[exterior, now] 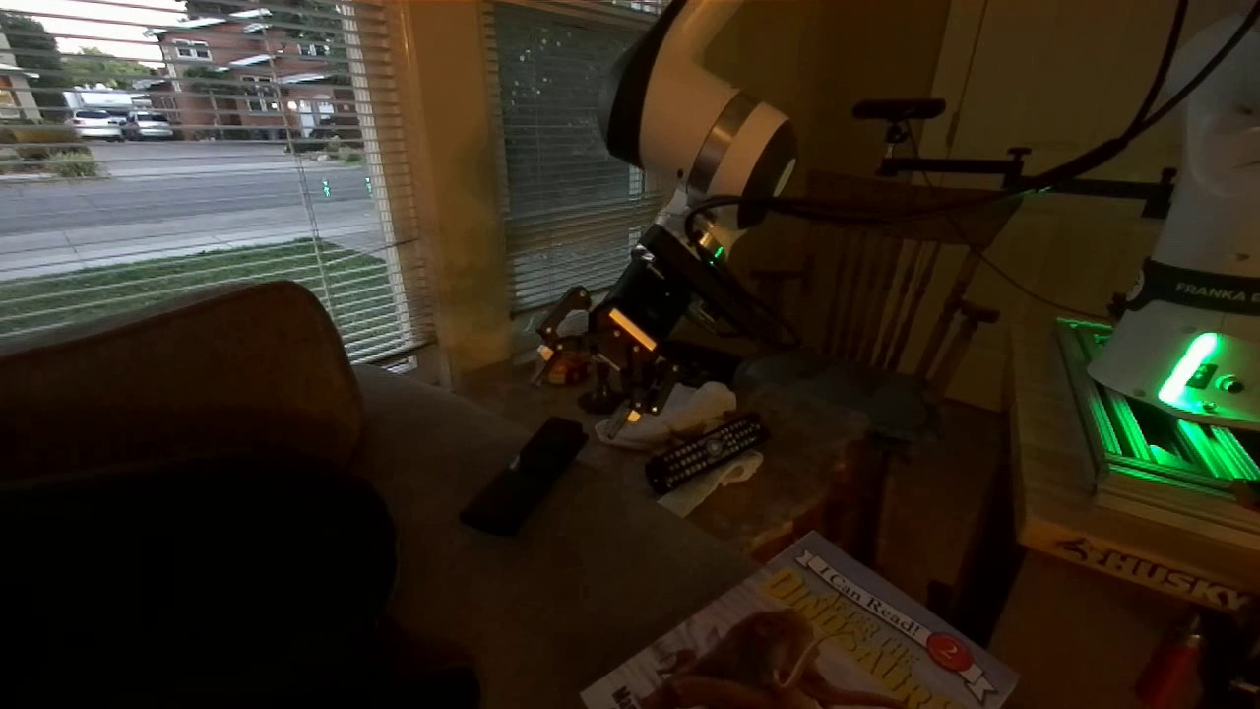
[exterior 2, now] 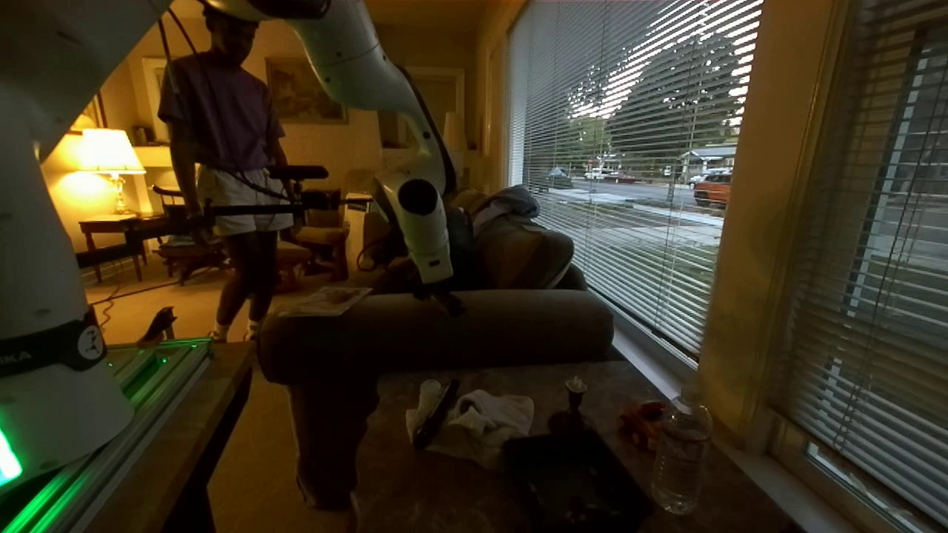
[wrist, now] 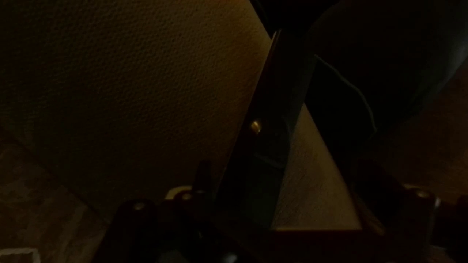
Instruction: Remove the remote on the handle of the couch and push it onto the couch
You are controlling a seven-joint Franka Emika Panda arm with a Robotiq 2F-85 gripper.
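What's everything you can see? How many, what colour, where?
couch: one, brown, by the windows
armrest: one, brown, couch end
remote: one, black, on the armrest
book: one, grey-blue, on the armrest
side table: one, brown, beside armrest
second remote: one, black, side table
cloth: maybe one, white, side table
bottle: one, clear, side table
toy: one, orange, side table
candlestick: one, dark, side table
tray: one, black, side table
spindle-back chair: one, brown, beyond side table
windows: two, pale-blinded, beside couch
lit lamp: one, yellow, far back
person: one, purple shirt, far back
other furniture: several, mostly dim, around the person
workbench: one, brown, under the robot arm
robot arm: one, mostly white, above armrest
end effector: one, black, open over armrest
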